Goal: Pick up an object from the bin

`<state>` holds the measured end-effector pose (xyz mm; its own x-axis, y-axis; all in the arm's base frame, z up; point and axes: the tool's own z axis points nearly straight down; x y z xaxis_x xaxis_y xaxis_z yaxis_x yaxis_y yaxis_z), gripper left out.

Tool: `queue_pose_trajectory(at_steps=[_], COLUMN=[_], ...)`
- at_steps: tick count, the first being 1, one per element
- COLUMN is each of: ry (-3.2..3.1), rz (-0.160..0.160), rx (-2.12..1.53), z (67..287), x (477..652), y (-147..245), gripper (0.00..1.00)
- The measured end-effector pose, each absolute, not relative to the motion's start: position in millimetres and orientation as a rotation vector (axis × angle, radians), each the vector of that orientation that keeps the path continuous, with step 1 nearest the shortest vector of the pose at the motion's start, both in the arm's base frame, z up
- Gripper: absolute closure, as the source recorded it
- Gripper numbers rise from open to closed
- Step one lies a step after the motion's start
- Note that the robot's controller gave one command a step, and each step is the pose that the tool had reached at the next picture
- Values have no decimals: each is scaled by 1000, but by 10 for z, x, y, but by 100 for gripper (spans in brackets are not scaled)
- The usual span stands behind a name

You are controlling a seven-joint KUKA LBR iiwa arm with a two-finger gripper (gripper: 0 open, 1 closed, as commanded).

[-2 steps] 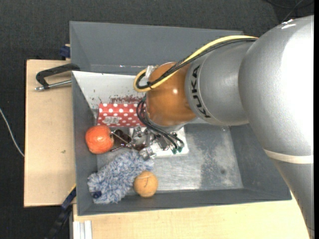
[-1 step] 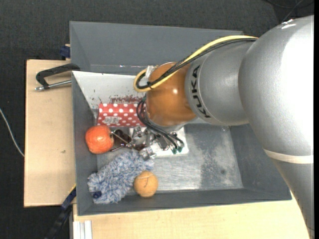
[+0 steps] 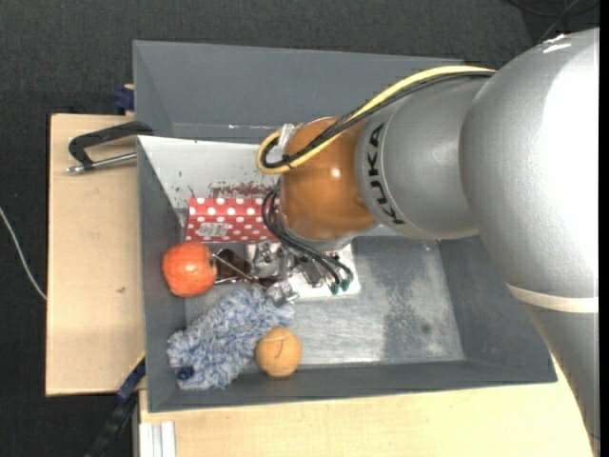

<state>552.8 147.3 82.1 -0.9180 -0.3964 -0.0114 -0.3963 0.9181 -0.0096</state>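
Saw a dark thing (image 3: 231,263) at the bin's (image 3: 419,346) left middle, between orange ball (image 3: 188,269), red box (image 3: 226,219) and blue rag (image 3: 224,336). Found bare floor open rightward. Found gripper (image 3: 284,276) low, just beside it, wrist pointing down. Could not tell its clench.

**Loose items, left side of view: five in all.**
The red box with white dots (image 3: 225,218) lies flat. The bin's shiny sloped wall behind it mirrors its red. The orange ball (image 3: 187,269) sits just in front of the box's left end. The blue-grey shaggy cloth (image 3: 221,336) lies bunched in front of the ball. A tan round item (image 3: 278,352) with a crease touches the cloth's right edge.
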Motion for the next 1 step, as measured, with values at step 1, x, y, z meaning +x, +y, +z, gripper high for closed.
queue_pose_trajectory(at_steps=[1], ry=[3075], rz=[1], rx=[-638], z=[1587], x=[5521], y=[1498], gripper=[100])
